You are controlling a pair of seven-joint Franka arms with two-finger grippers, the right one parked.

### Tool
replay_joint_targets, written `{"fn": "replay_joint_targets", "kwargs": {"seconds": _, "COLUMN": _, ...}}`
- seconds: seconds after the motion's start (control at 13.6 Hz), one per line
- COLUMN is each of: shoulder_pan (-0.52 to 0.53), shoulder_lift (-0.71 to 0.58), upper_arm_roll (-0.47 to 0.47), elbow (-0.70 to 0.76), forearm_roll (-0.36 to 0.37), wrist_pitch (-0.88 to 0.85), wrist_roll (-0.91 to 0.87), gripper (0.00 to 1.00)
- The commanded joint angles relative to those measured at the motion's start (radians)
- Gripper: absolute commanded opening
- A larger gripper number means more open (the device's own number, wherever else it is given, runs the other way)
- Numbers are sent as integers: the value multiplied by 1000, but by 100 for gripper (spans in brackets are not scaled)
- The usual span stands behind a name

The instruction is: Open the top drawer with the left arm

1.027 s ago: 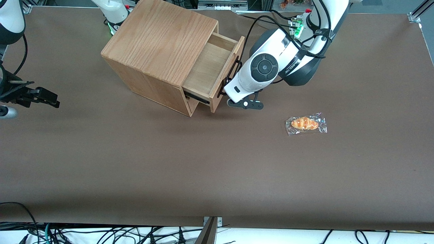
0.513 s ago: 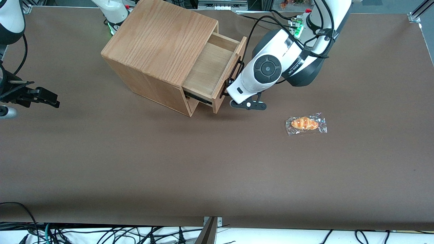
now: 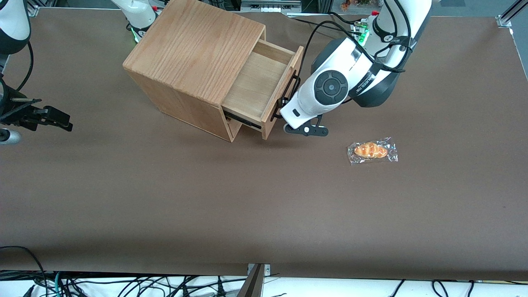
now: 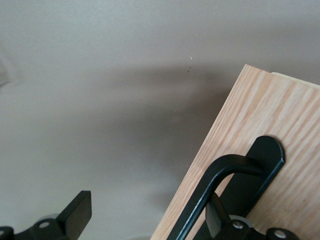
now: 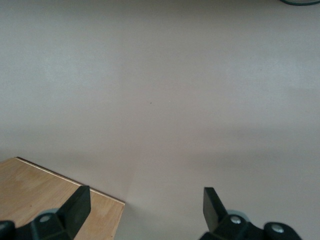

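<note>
top drawer [image 3: 252,84] stands well out of the oak cabinet [image 3: 194,62], its floor bare. left arm [image 3: 350,76] hangs in front of the drawer panel, the tool [image 4: 150,222] at the black bar handle [image 4: 220,185]. the tool is spread: one finger [image 4: 75,212] hangs over bare table [image 3: 206,198], the other tucked between bar and panel, hooking rather than pinching, so a pull drags the drawer along its slides. open table lies in front of the drawer; a wrapped pastry [image 3: 372,150] sits nearer the front camera, well apart.
</note>
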Motion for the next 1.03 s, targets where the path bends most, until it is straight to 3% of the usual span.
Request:
{"fn": "replay_joint_targets", "kwargs": {"seconds": 0.0, "shoulder_pan": 39, "shoulder_lift": -44, "upper_arm_roll": 22, "elbow": 28, "forearm_roll": 64, "wrist_pitch": -2, "wrist_roll": -6, "gripper": 100}}
{"fn": "replay_joint_targets", "kwargs": {"seconds": 0.95, "shoulder_pan": 51, "shoulder_lift": -87, "upper_arm_roll": 9, "elbow": 29, "forearm_roll": 47, "wrist_pitch": -46, "wrist_roll": -68, "gripper": 100}}
